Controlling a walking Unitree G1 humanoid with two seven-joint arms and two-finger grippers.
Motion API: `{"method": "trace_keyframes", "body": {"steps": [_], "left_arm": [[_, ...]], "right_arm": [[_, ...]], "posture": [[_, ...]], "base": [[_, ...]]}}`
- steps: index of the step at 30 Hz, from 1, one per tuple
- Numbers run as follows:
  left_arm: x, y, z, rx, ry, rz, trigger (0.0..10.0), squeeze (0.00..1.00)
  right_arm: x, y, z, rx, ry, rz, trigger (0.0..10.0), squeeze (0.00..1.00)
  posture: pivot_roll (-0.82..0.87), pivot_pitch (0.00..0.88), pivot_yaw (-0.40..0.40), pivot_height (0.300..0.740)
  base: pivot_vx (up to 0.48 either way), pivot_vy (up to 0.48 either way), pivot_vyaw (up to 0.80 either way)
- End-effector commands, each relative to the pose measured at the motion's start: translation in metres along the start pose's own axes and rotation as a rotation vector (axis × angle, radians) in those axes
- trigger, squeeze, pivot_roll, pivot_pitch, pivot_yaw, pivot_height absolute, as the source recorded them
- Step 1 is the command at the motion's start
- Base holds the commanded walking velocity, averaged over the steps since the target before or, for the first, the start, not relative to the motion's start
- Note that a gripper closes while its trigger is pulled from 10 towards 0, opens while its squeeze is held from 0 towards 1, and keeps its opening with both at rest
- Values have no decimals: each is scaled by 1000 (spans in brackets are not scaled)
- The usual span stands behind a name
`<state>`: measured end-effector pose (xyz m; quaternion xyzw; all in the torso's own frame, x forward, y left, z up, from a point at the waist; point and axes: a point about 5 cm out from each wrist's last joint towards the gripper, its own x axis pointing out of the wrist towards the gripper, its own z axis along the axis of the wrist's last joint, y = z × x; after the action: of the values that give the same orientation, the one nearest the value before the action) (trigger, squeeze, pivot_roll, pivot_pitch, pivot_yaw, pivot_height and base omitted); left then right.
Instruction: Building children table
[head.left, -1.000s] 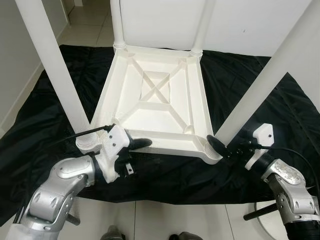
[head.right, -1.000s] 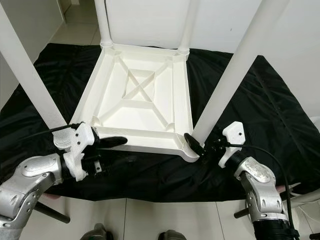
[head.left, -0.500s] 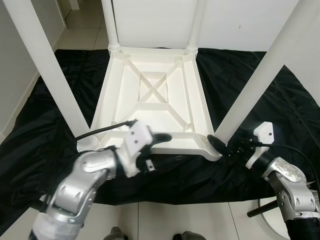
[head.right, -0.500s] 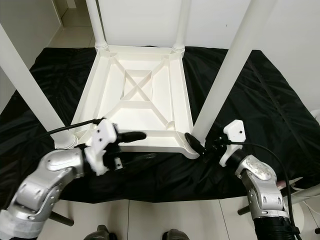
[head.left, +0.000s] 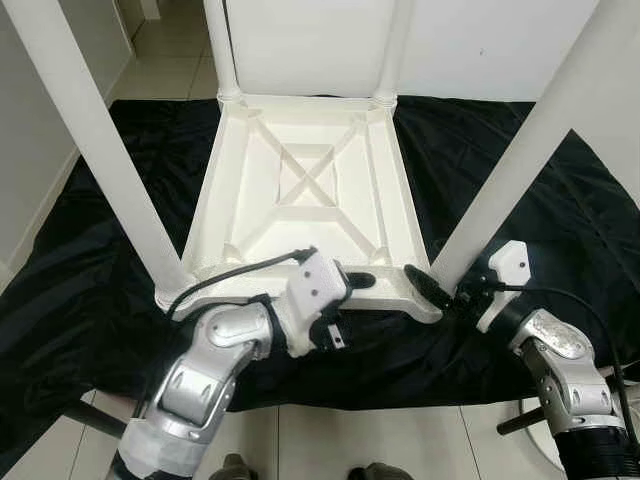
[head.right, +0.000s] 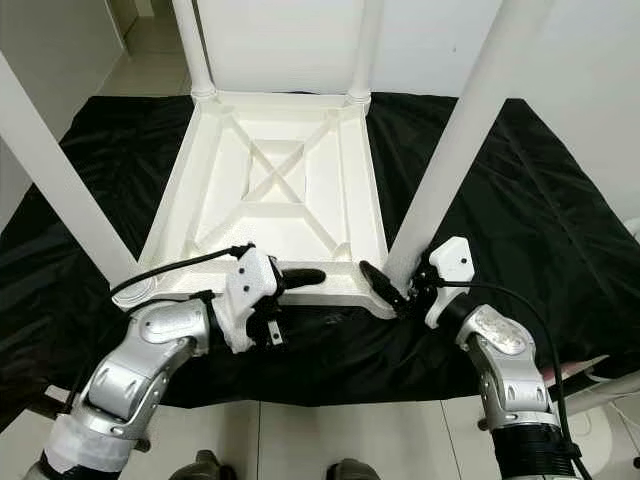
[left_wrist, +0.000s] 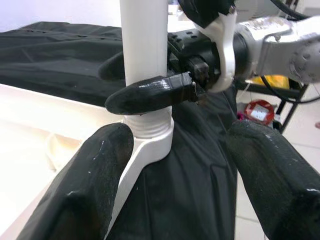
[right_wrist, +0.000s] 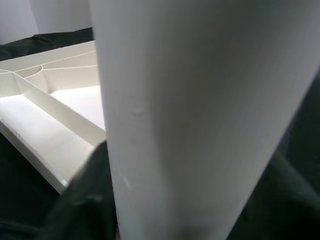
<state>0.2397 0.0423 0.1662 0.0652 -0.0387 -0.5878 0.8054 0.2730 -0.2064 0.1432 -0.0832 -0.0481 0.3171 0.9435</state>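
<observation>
Right gripper (head.left: 432, 290) clamped round upright white plastic leg (head.left: 520, 160) lower right, left gripper (head.left: 352, 285) gaping (empty) centre-bottom, reaching toward it.

The left gripper (head.left: 362, 281) is now further right along the table's near rim (head.left: 300, 290), closer to the right gripper (head.left: 432, 290).

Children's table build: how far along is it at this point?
Looks done: the white tabletop lies upside down on the black sheet with all four legs standing in its corner sockets. In hand: the right gripper has its jaws around the base of the near right leg, possibly tightening it; the left gripper hovers open by the near edge. Left: probably flipping it upright.
</observation>
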Motion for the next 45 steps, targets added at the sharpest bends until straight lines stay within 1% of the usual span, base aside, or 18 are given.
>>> {"method": "trace_keyframes", "body": {"steps": [1, 10, 11, 12, 13, 14, 15, 16, 22, 25, 29, 34, 35, 36, 40, 41, 42, 45], "left_arm": [[-2, 16, -3, 7, 19, 341, 10000, 0], [-2, 21, -2, 23, 12, 358, 10000, 0], [-2, 22, -3, 27, 13, 364, 10000, 0], [-2, 22, -2, 28, 10, 369, 10000, 0], [-2, 23, -3, 31, 6, 373, 10000, 0], [-2, 23, -2, 32, 3, 375, 10000, 0], [-2, 23, -2, 32, 3, 375, 10000, 0], [-1, 22, -2, 37, -6, 372, 10000, 0], [0, 21, -2, 25, -6, 387, 10000, 0], [-3, 24, -4, -3, -11, 432, 10000, 0], [-4, 26, -4, -11, -15, 453, 10000, 0], [-5, 30, -3, -10, -19, 476, 10000, 0], [-5, 30, -2, -8, -23, 475, 10000, 0], [-6, 30, -1, -8, -24, 476, 10000, 0], [-7, 29, -3, 0, -18, 464, 10000, 0], [-7, 29, -3, 5, -14, 460, 10000, 0], [-7, 28, -2, 11, -15, 451, 10000, 0], [-6, 27, -1, 20, -24, 430, 10000, 0]], "right_arm": [[-1, 2, -4, 7, 20, -8, 0, 0], [-3, 10, -2, 28, -1, -86, 0, 0], [-2, 12, -2, 37, -2, -131, 1961, 0], [-1, 15, -1, 37, -4, -178, 8588, 0], [-1, 17, 0, 38, -6, -209, 8588, 0], [0, 18, 0, 41, 5, -280, 10000, 0], [0, 18, 0, 41, 5, -280, 10000, 0], [3, 20, -2, 51, 26, -425, 10000, 0], [11, 28, -1, 83, 39, -556, 10000, 0], [19, 34, 1, 120, 45, -734, 10000, 0], [24, 36, 3, 126, 51, -788, 10000, 0], [34, 47, 13, 148, -9, -739, 10000, 24], [35, 49, 16, 154, -31, -722, 10000, 757], [34, 50, 18, 187, -53, -683, 10000, 1000], [24, 40, 25, 187, -117, -576, 10000, 1000], [22, 39, 26, 192, -127, -541, 10000, 875], [19, 38, 27, 166, -131, -489, 10000, 0], [16, 33, 26, 140, -119, -418, 10000, 0]], "posture": [[-93, 44, 28, 740], [-92, 43, 17, 740], [-92, 43, 17, 740], [-96, 45, 11, 740], [-96, 47, 10, 740], [-97, 47, 11, 740], [-97, 47, 11, 740], [-98, 49, 13, 740], [-98, 50, 17, 740], [-96, 51, 16, 740], [-93, 50, 12, 740], [-83, 48, 8, 740], [-84, 46, 8, 740], [-83, 45, 7, 740], [-82, 43, 7, 740], [-82, 43, 7, 740], [-82, 37, 7, 740], [-82, 32, 8, 740]], "base": [[0, 0, 0], [0, 0, 0], [0, 0, 0], [0, 0, 0], [0, 0, 0], [0, 0, 0], [0, 0, 0], [0, 0, 0], [0, 0, 0], [0, 0, 0], [0, 0, 0], [0, 0, 0], [0, 0, 0], [0, 0, 0], [0, 0, 0], [0, 0, 0], [0, 0, 0], [0, 0, 0]]}}
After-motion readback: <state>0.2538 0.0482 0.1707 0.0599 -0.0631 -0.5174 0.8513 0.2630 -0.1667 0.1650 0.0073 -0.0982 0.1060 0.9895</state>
